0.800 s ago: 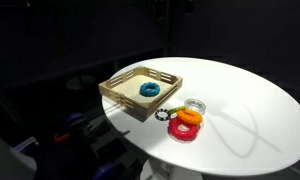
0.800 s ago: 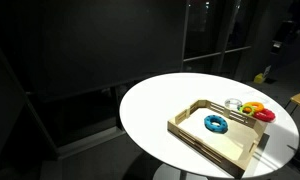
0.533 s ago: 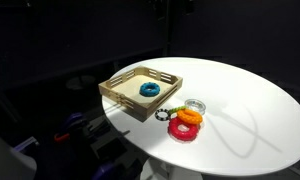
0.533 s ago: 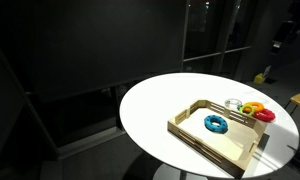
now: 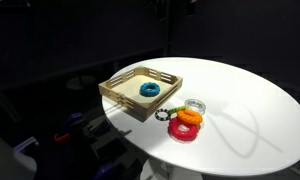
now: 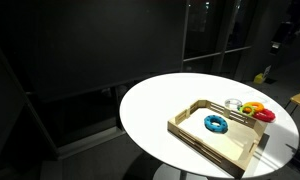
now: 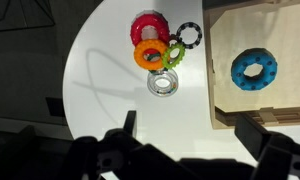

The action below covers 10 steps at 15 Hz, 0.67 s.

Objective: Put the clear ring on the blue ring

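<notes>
Tool (image 7: pixel 190 140) jaws stand wide apart and empty, high above the white tabletop (image 7: pixel 100 100), probably to keep both rings in sight before descending. The clear ring (image 7: pixel 164 83) lies flat just outside the wooden tray (image 7: pixel 222 100), beside the orange ring (image 7: pixel 150 53). The blue ring (image 7: pixel 254 70) rests flat inside the tray, hole upward, ready for stacking.

Room was dark; bkgd near-black in both exterior views. White table (image 5: pixel 260 95) was lit brightly from overhead, w/ slight glare. Wrist view was sharp; thin curved shadows crossed table, gripper (image 7: pixel 190 142) was underexposed.
</notes>
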Tool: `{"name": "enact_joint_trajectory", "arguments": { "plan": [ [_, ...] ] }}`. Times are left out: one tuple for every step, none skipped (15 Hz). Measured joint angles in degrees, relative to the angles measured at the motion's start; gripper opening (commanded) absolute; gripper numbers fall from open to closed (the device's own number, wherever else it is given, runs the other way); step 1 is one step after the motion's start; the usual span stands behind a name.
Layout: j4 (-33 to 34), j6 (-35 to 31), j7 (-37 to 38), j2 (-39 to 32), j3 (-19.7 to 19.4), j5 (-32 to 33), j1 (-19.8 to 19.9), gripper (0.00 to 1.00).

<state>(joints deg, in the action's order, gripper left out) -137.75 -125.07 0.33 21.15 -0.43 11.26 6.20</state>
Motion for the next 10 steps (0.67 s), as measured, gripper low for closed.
{"name": "enact_joint_trajectory", "arguments": {
  "plan": [
    [0.35,0.00,0.00,-0.52,-0.16,-0.10,0.00,1.00],
    [0.84,0.00,0.00,-1.15,-0.34,-0.34,0.00,1.00],
    [1.43,0.00,0.00,-1.92,-0.55,-0.72,-0.01,1.00],
    [2.07,0.00,0.00,-2.82,-0.80,-1.06,-0.01,1.00],
    [2.77,0.00,0.00,-3.83,-1.06,-1.41,-0.01,1.00],
    [3.41,0.00,-0.01,-4.90,-1.34,-1.77,-0.02,1.00],
    [4.09,0.00,-0.01,-6.11,-1.65,-1.98,-0.02,1.00],
    [4.61,-0.03,-0.02,-7.24,-1.94,-2.01,-0.02,1.00],
    [5.04,-0.08,-0.02,-8.37,-2.25,-2.01,-0.02,1.00],
    [5.46,-0.22,-0.03,-9.60,-2.58,-2.01,0.00,1.00]
  ]
}}
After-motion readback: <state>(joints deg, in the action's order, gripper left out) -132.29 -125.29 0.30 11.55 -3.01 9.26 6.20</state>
